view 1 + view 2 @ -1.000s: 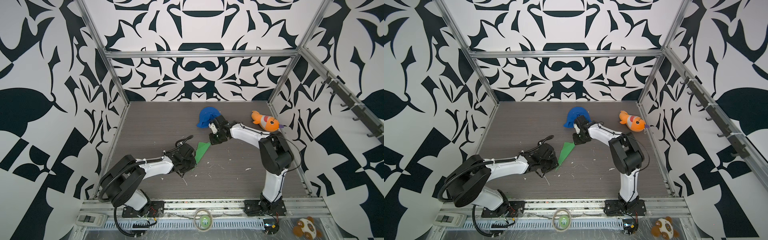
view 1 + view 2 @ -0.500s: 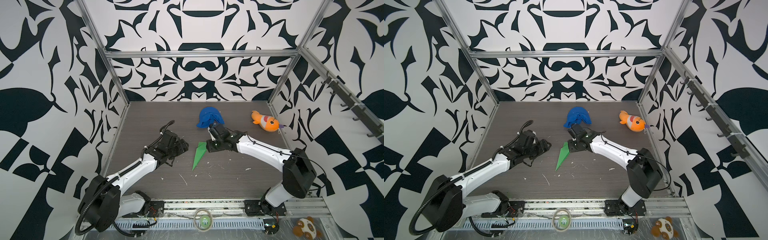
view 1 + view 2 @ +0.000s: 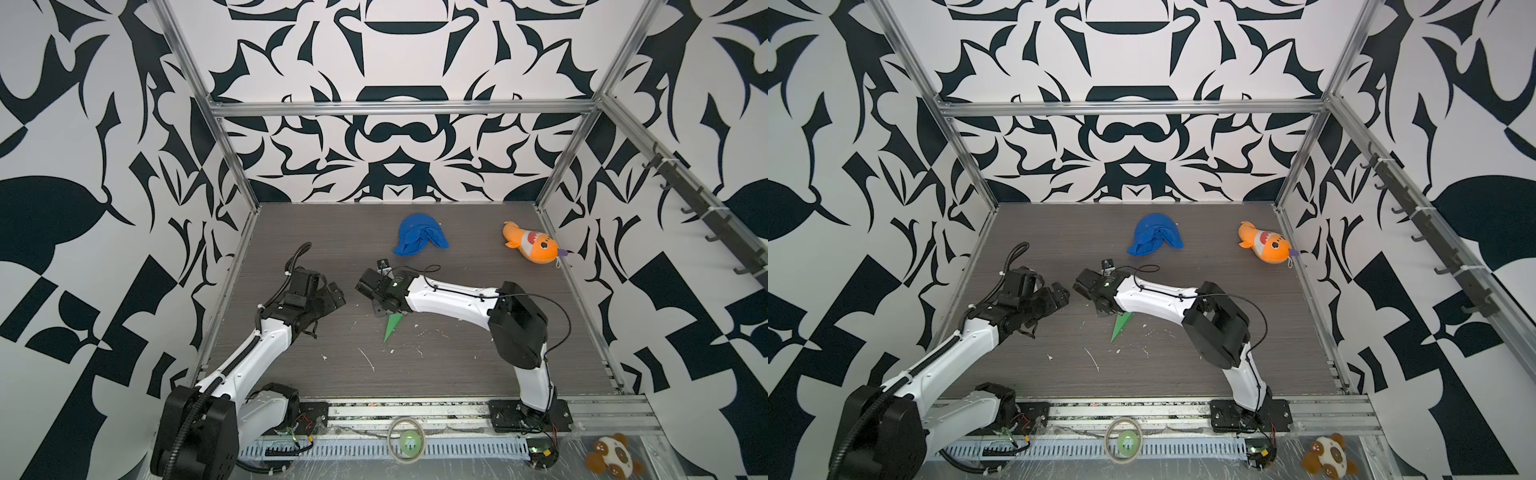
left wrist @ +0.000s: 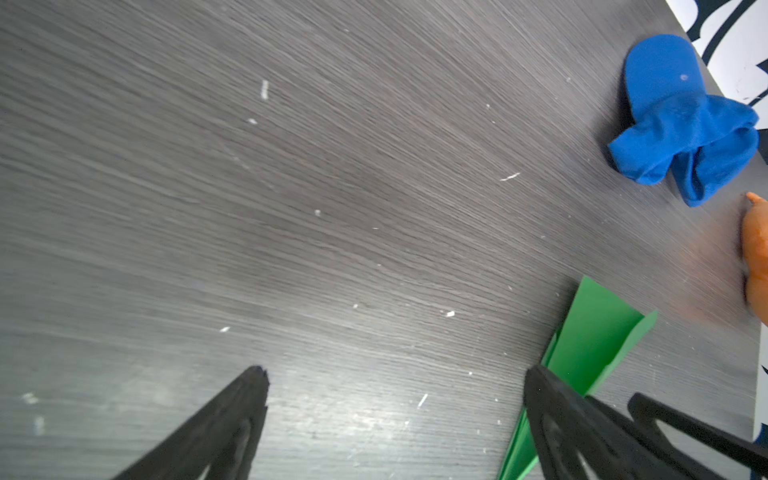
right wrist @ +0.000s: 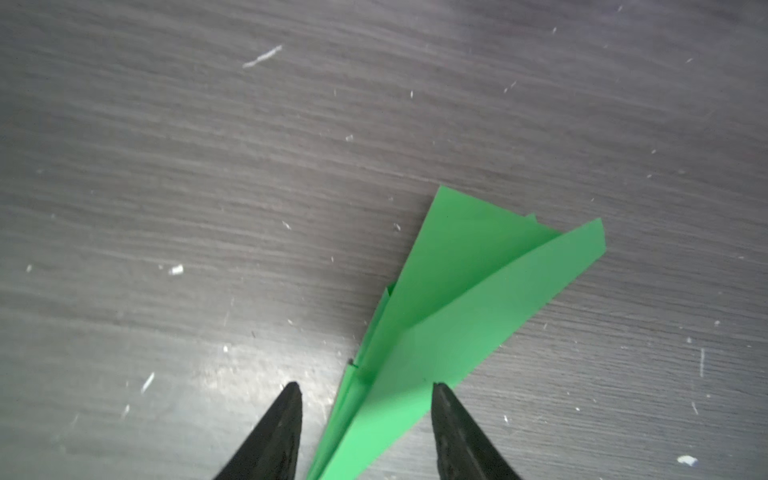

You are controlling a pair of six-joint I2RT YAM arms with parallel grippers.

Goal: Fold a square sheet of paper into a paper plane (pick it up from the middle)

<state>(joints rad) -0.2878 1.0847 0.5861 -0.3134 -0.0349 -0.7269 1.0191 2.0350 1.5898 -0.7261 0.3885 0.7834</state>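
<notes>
Both arms reached forward from their bases at the near edge of the table (image 3: 291, 232), the right bent at the elbow and stretched leftward. The paper plane (image 3: 392, 326) lay flat mid-table, nose nearward; the right gripper (image 5: 366, 388) hung over it, fingers partly apart astride its narrow part, not pinching. The left gripper (image 4: 395, 374) hovered to its left, fingers spread wide, empty. Beyond lay a blue cloth (image 3: 419, 235) and an orange plush fish (image 3: 530, 245).
</notes>
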